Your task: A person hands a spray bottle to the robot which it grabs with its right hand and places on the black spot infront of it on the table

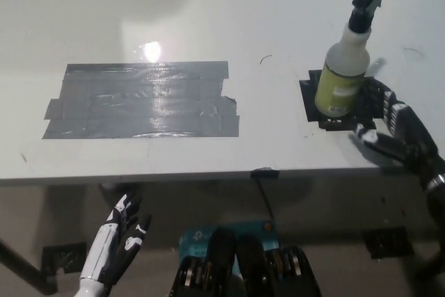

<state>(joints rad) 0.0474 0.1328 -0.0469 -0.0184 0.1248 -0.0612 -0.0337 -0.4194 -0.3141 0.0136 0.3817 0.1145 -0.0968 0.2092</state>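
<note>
- Bottle [342, 78] stands upright on the black spot [311, 106] at the right of the table [208, 19], black trigger head up and pointing to the picture's upper right, yellow-green label toward the camera.
- Spot shows as dark edges to the left of and below the bottle's base; the base seems to sit inside it, though the far edge is hidden behind the bottle.
- Right hand [394, 133] lies just right of the bottle, near the table's front edge, fingers spread and holding nothing. A thin gap seems to separate the nearest fingers from the bottle, but whether they touch it is hard to tell.
- Left hand [119, 238] hangs below the table's edge at the lower left, fingers loosely apart, empty and idle.
- Grey tape patch [142, 99] covers the table's middle left, well apart from the bottle, and plays no part.
- No person is in view.
- Judgement: handover, grasp and placement look done, with the bottle standing free on its mark. What seems left is only drawing the right arm clear without knocking the tall, narrow bottle.
</note>
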